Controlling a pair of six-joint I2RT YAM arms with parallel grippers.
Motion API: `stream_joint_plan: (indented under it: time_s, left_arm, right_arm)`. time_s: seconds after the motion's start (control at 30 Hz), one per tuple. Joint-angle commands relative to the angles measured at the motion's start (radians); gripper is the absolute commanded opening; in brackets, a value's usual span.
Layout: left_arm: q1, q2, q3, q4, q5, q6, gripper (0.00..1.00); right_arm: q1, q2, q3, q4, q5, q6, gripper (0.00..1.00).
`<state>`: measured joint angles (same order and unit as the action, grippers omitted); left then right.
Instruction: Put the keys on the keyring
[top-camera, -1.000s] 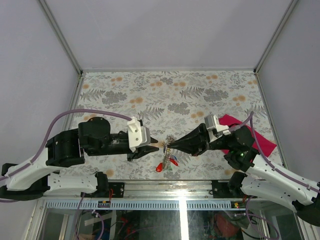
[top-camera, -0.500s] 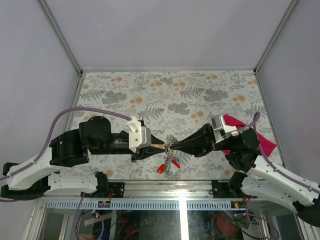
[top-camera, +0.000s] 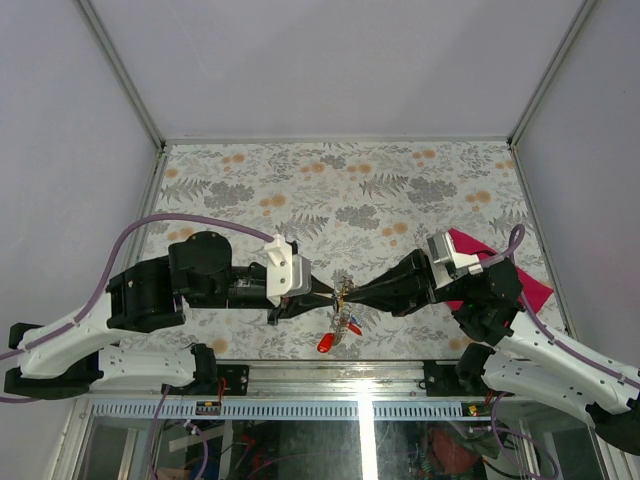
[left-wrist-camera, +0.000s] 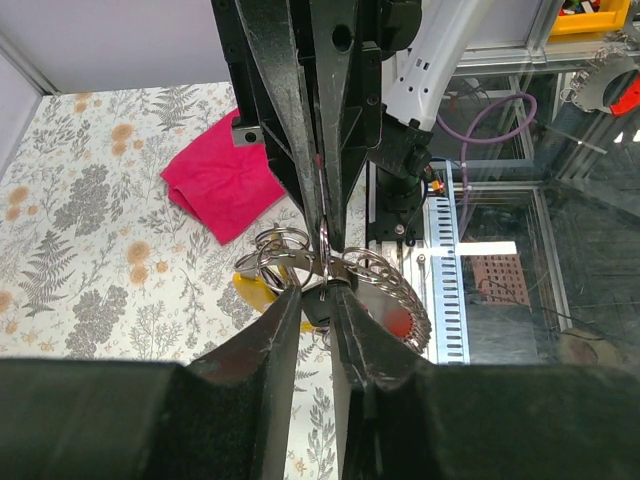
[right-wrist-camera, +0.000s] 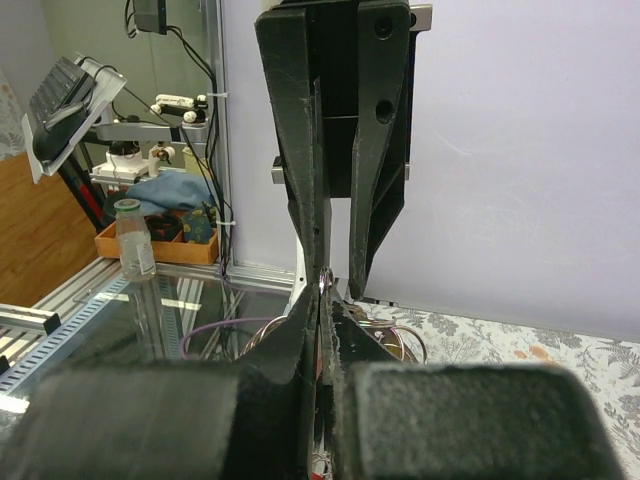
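Keys (top-camera: 326, 342) dangle in a bunch over the near edge of the table (top-camera: 300, 190), red head lowest, hung from the keyring (left-wrist-camera: 283, 246) between the two arms. Right gripper (top-camera: 352, 293) is clamped tight on the ring wire. Left gripper (top-camera: 333, 293) meets it tip to tip, jaws narrow around a coil and a dark key head, though a true pinch can't be confirmed. Best play: right holds steady while left slides the key along the coil without twisting. Magenta cloth (top-camera: 505, 275) lies farther right.
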<state>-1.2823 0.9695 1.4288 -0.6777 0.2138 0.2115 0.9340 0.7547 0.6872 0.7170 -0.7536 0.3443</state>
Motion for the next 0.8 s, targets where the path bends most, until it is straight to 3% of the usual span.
stream_joint_plan:
  time_s: [0.0,0.13,0.4,0.77]
  left_arm:
    - [-0.002,0.004,0.015,0.051,0.015,0.005,0.18]
    - [-0.002,0.010,0.019,0.053,0.017,0.006,0.15]
    - [-0.003,0.011,0.023,0.051,0.017,0.006,0.00]
    - [-0.003,0.005,0.004,0.082,0.023,-0.005,0.00]
  right_arm:
    - [0.000,-0.022,0.048,0.087,-0.006,0.010,0.00]
    - [0.002,-0.022,0.046,0.088,-0.009,0.012,0.00]
    - [0.000,-0.032,0.043,0.098,0.000,0.012,0.00]
    - [0.001,-0.048,0.024,0.199,0.057,0.047,0.00]
